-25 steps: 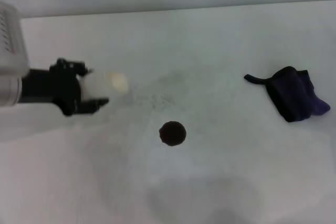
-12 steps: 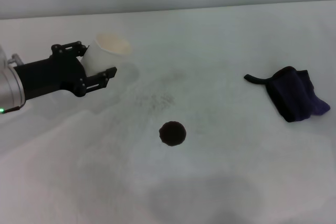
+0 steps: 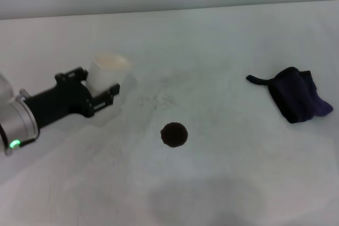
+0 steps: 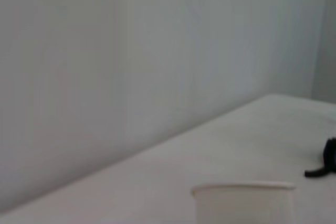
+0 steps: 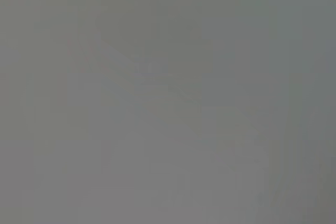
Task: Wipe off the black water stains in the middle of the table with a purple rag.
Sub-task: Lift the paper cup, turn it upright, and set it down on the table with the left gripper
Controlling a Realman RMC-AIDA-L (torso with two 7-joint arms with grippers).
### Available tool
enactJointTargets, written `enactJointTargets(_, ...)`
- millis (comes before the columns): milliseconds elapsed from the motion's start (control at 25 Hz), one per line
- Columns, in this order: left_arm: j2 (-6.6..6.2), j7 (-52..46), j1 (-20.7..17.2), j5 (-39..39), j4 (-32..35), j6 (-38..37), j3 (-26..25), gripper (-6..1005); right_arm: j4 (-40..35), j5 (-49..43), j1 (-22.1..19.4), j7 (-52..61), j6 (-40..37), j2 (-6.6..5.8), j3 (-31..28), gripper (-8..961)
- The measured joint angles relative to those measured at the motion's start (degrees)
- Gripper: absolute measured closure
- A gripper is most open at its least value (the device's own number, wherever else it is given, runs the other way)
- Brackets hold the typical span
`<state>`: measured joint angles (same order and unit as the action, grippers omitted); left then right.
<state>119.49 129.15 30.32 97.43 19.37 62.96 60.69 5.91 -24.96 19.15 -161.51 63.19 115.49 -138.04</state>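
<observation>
White table (image 3: 222, 35) carries the black water stains (image 3: 174, 134) mid-table, unwiped; the purple rag (image 3: 296, 100) lies untouched near the right edge; left gripper (image 3: 99, 89) jaws flank a paper cup (image 3: 108, 71) by the left edge; whether they grip it I cannot tell; right gripper unseen.

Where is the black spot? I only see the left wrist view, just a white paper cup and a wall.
Observer: The small round black-brown blot sits mid-table on the plain white table, right of your cup and nearer the robot.
Operator: Where's the rag?
Observer: The bunched dark purple cloth rag lies far to the robot's right, apart from the blot.
Operator: And my claw?
Observer: The black left claw is around the upright cup's side.
</observation>
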Motion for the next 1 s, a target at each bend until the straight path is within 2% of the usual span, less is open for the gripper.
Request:
enactJointTargets(200, 0.06, 3.0, 1.1, 0.9, -6.1, -2.0, -0.1, 353, 0.2, 0.0, 0.0, 0.2, 0.3, 0.0, 0.1, 441)
enactJointTargets(680, 0.29, 5.4, -1.7, 3.2, -7.2, -5.0, -0.1, 353, -0.1, 0.0, -0.1, 0.0, 0.1, 0.0, 0.1, 441)
enactJointTargets(1000, 0.31, 8.3, -1.9, 3.4, -9.5, -5.6, -0.1, 352, -0.1, -0.1, -0.2, 0.2, 0.1, -0.01, 0.1, 442)
